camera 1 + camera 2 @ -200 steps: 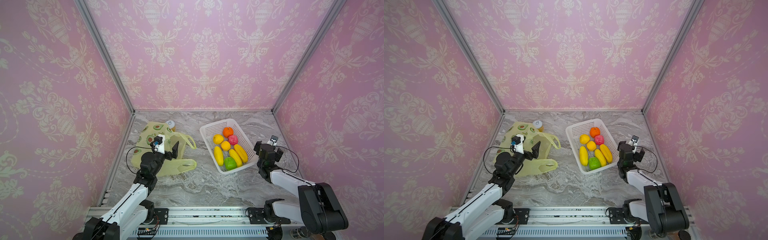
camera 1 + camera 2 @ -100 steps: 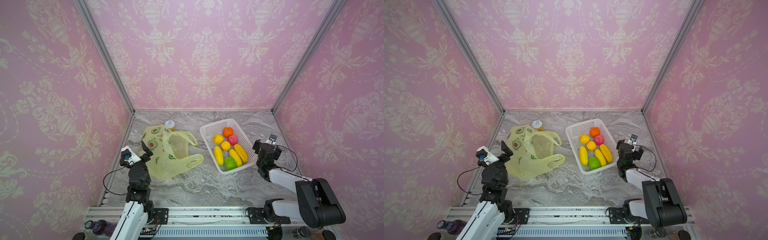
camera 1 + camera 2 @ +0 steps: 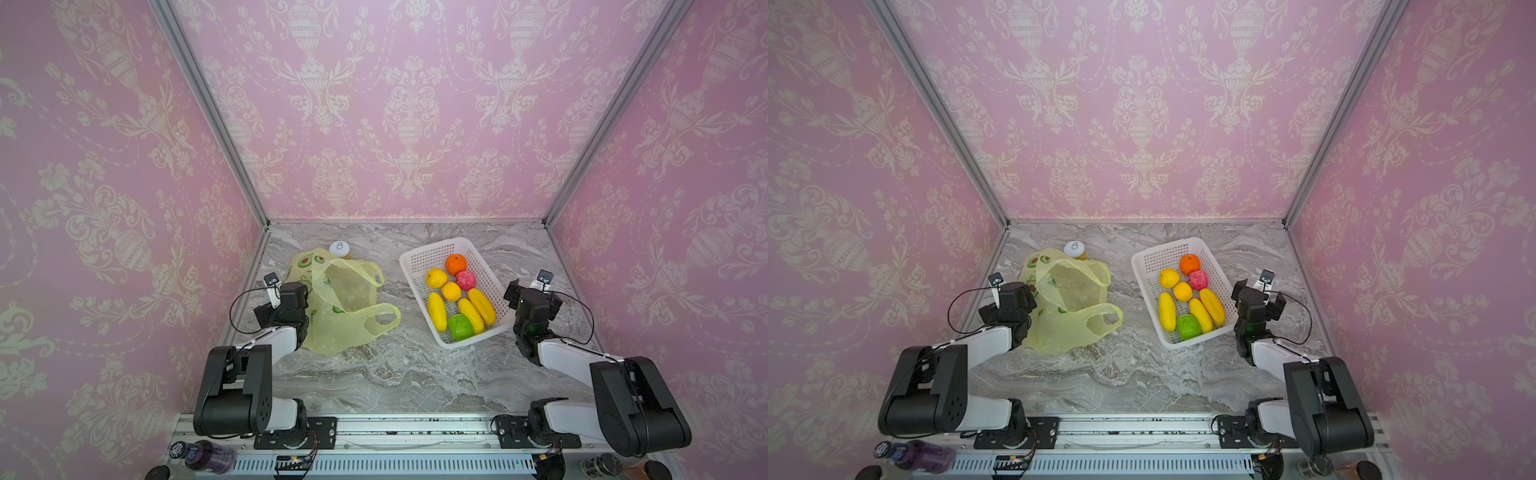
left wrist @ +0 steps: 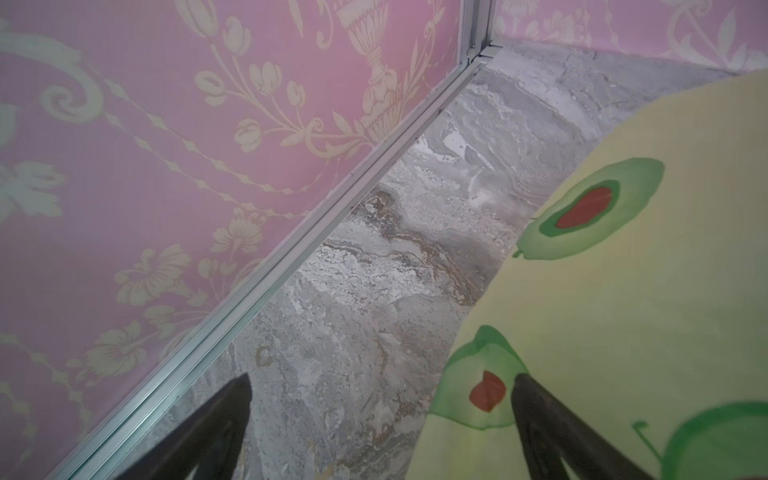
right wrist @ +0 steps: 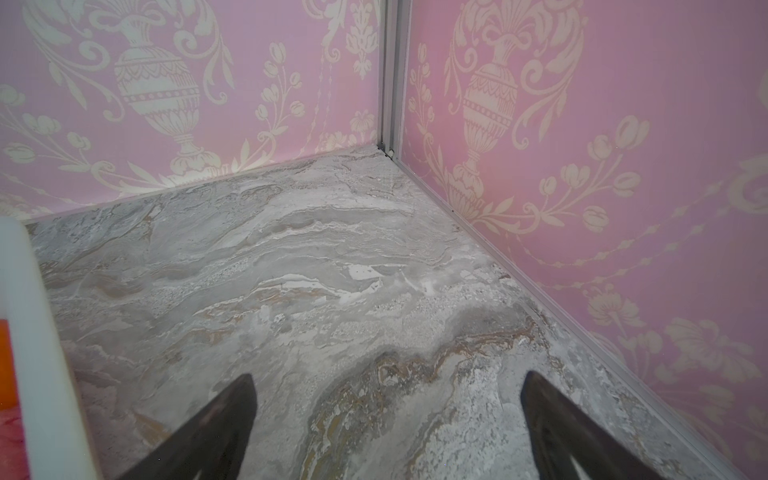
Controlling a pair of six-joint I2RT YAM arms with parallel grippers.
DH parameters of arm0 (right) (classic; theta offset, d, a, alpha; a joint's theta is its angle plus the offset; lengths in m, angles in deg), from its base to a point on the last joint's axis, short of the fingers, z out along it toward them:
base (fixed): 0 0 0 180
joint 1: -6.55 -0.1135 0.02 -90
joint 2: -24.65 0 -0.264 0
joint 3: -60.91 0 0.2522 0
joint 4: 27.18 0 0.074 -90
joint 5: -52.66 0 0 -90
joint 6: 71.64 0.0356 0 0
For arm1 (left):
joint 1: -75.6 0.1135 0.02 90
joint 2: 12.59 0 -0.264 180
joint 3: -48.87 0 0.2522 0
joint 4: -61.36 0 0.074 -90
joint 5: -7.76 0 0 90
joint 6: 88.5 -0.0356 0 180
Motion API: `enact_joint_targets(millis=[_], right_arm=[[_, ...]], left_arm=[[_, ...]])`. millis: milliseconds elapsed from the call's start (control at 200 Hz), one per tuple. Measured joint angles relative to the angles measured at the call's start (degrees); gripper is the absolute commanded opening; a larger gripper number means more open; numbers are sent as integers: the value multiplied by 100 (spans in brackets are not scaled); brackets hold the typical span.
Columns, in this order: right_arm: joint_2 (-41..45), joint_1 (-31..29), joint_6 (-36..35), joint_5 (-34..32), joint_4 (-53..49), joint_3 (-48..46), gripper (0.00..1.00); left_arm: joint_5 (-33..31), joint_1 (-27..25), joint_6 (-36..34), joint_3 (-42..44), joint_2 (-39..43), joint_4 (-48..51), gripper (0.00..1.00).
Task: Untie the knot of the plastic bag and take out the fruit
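Note:
The yellow-green plastic bag (image 3: 345, 328) (image 3: 1067, 330) lies slack on the left of the table, its mouth gaping. Its two handle loops lie apart, and no knot shows. The fruit (image 3: 457, 299) (image 3: 1187, 299) lies in the white basket (image 3: 432, 249) (image 3: 1163, 251); none shows inside the bag. My left gripper (image 3: 297, 291) (image 4: 382, 380) is open at the bag's left edge. One of its fingers stands over the printed bag (image 4: 623, 311), the other over bare table. My right gripper (image 3: 530, 293) (image 5: 386, 378) is open and empty, just right of the basket.
A white-lidded jar (image 3: 338, 248) (image 3: 1073, 248) stands behind the bag. The basket's rim (image 5: 37, 332) shows beside my right gripper. Pink walls close in the table on three sides. A purple bottle (image 3: 199, 455) lies off the front left corner.
My left arm has drawn back from over the bag and folded, ending with its gripper low at the bag's left edge. The bag has settled flatter. The right gripper has barely moved.

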Motion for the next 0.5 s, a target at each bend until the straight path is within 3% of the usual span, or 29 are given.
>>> enact_joint_targets(millis=[225,320,500], right_arm=[[-164,0,-17,256,205,28,100],[-459,0,-63,396,743,4,100],[-664,0,-138,651,1097,15,100]], left_arm=[[625,0,15,271,-46,-706,99],[962,-42,-105,407,-52,-970,98],[1261,-385,-584,-129,-546,-990,99]])
